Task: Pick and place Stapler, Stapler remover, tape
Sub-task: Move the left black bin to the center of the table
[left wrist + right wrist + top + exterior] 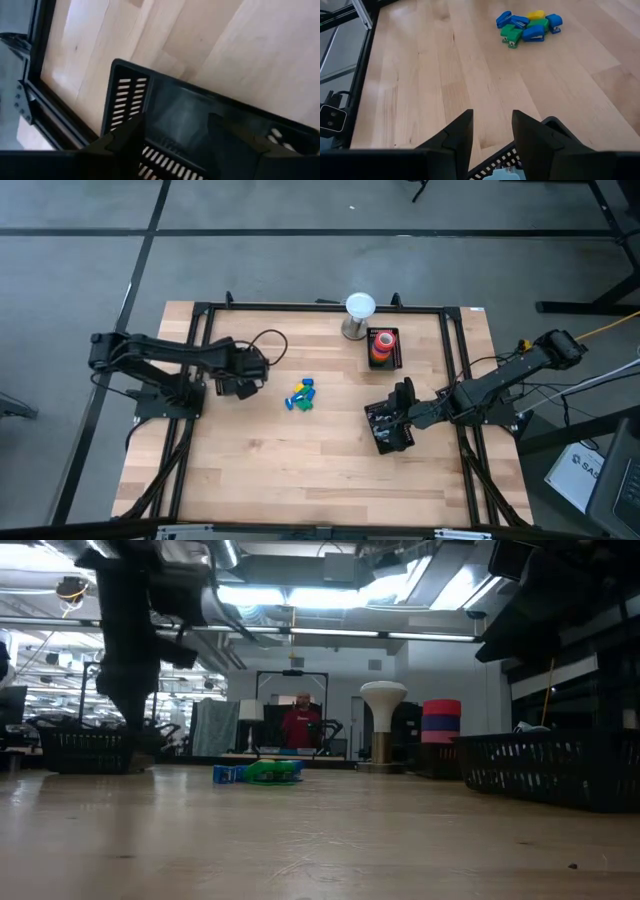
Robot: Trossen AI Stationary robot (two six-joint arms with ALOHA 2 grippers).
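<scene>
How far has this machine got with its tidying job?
Looks partly done: rolls of tape are stacked in a black bin at the back. Nothing is in hand: the left gripper hangs open over a black basket, the right gripper open over another basket. The small staplers remain piled mid-table.

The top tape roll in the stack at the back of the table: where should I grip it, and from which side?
Judging by the high view, come straight down on the tape stack. The rolls lie flat, holes up, in a black tray, but side access to the top one looks open. Put one finger in the hole and one outside, pinching the ring wall.
</scene>
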